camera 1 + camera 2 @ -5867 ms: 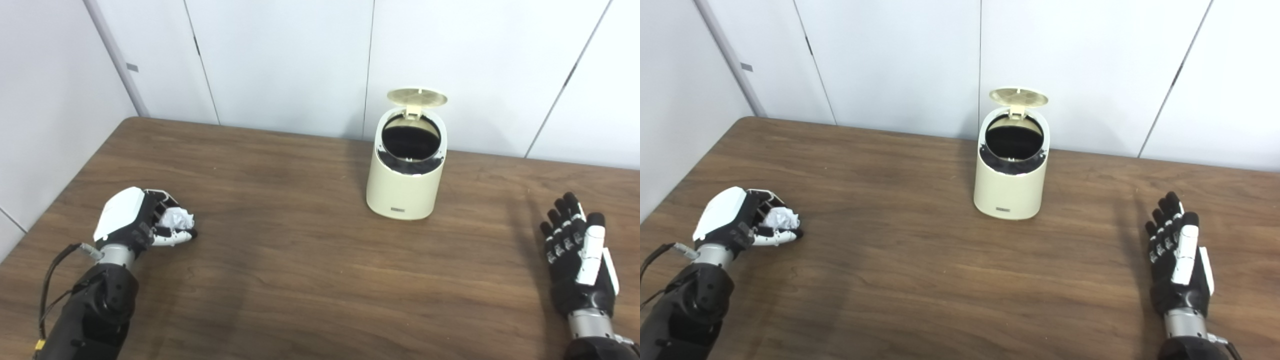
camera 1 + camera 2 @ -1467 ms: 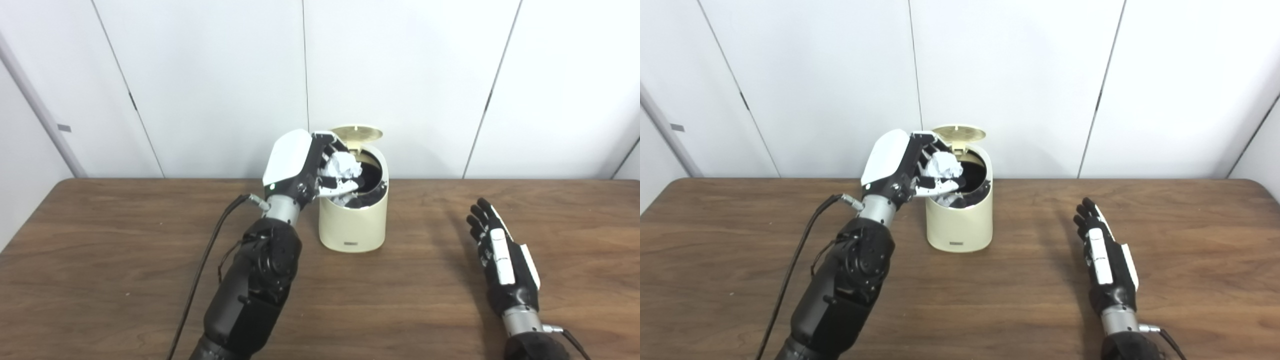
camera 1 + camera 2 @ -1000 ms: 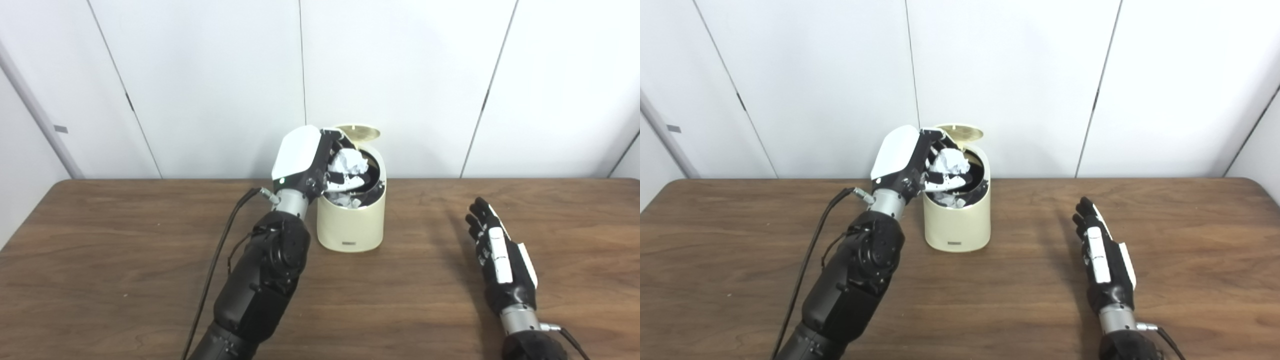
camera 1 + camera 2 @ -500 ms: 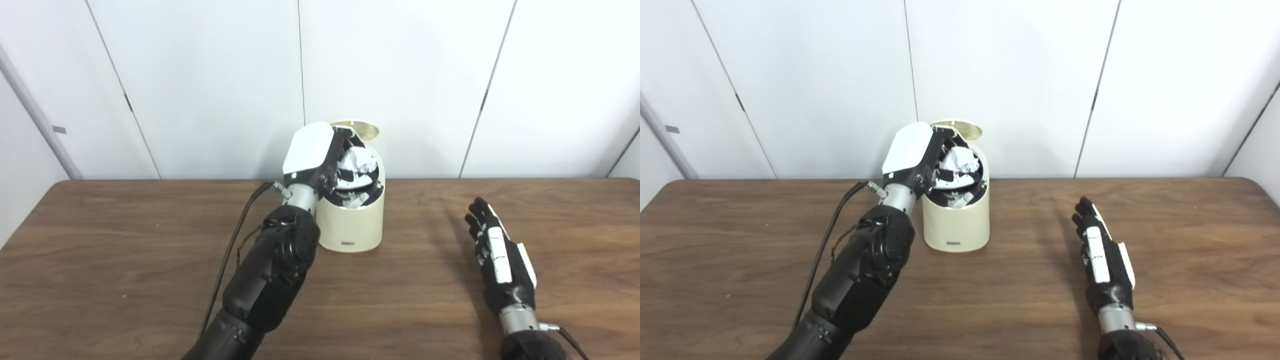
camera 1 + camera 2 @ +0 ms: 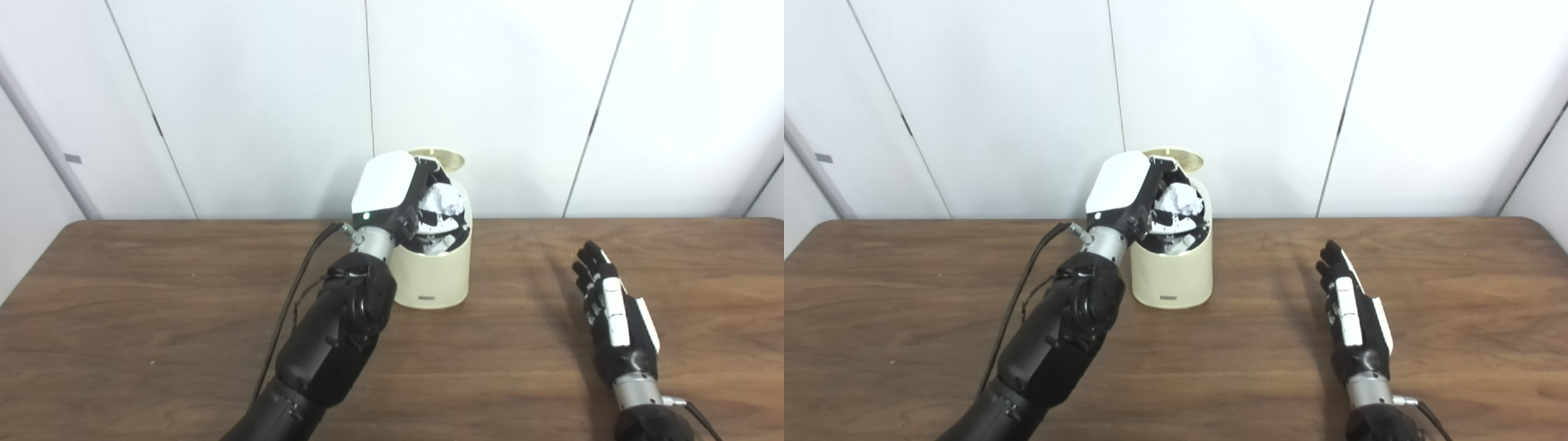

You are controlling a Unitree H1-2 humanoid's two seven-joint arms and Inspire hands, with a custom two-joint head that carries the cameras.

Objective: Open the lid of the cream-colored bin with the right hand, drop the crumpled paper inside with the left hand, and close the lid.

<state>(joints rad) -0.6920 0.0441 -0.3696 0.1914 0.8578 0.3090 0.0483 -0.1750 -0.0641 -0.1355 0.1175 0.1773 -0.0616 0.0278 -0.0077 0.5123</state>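
The cream-colored bin (image 5: 436,278) stands at the back middle of the table, its round lid (image 5: 440,159) tipped up behind the mouth. My left hand (image 5: 392,196) hangs over the bin's mouth with its fingers curled around the white crumpled paper (image 5: 442,199). The paper sits at the rim, above the dark inside. Its reflection shows lower in the bin (image 5: 1176,243). My right hand (image 5: 615,321) hovers above the table to the right of the bin, fingers straight and apart, holding nothing.
The brown wooden table (image 5: 153,306) runs the full width, and white wall panels (image 5: 245,104) stand right behind the bin. A black cable (image 5: 294,294) hangs along my left forearm.
My left hand has carried the paper rightward and up, from the left of the table to over the bin's mouth. The right hand has stayed above the table. Earlier the camera tilted up.
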